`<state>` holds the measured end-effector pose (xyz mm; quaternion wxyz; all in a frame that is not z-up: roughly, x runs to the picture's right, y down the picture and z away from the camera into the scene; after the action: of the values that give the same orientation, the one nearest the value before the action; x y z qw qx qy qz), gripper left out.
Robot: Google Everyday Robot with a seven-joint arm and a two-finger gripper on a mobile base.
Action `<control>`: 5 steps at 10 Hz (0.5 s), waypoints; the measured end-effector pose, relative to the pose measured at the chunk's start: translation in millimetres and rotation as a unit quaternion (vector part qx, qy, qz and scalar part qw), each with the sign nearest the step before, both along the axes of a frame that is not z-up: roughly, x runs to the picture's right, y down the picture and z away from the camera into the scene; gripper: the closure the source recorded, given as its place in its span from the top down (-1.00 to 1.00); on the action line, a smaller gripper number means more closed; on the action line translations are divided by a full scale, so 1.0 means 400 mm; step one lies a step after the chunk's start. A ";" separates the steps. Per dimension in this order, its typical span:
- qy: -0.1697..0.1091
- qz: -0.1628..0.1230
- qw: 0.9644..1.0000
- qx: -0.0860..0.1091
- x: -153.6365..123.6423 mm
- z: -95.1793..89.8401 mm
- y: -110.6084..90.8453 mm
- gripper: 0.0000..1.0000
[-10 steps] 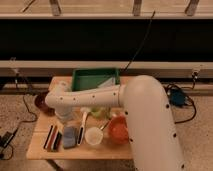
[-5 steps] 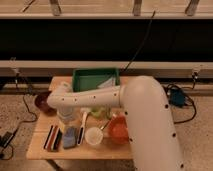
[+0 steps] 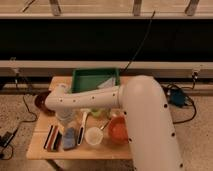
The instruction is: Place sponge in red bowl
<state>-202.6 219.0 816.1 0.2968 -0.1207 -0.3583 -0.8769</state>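
The blue-grey sponge [image 3: 70,138] lies flat near the table's front left, beside a black, red and white striped block [image 3: 51,137]. My gripper [image 3: 68,125] hangs straight down from the white arm [image 3: 90,98], directly over the sponge's far end and at or just above it. The contact itself is hidden by the wrist. The orange-red bowl [image 3: 119,131] sits on the table to the right, past a white cup [image 3: 93,135], and is partly covered by the arm's thick upper link.
A green tray [image 3: 95,80] stands at the back of the wooden table [image 3: 40,150]. A dark maroon bowl [image 3: 40,101] is at the left edge. A pale long utensil [image 3: 81,127] lies between sponge and cup. Cables run over the floor on both sides.
The gripper has sunk slightly toward the sponge. Sponge, bowls and cup lie where they were.
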 end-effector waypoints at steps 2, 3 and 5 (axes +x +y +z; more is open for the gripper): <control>-0.004 -0.001 1.000 -0.003 0.007 -0.006 -0.003 -0.48; -0.005 -0.001 1.000 -0.005 0.012 -0.009 -0.004 -0.67; -0.008 -0.002 1.000 -0.011 0.015 -0.016 -0.004 -0.98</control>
<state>-196.6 217.6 809.7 0.2911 -0.1176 -0.3699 -0.8745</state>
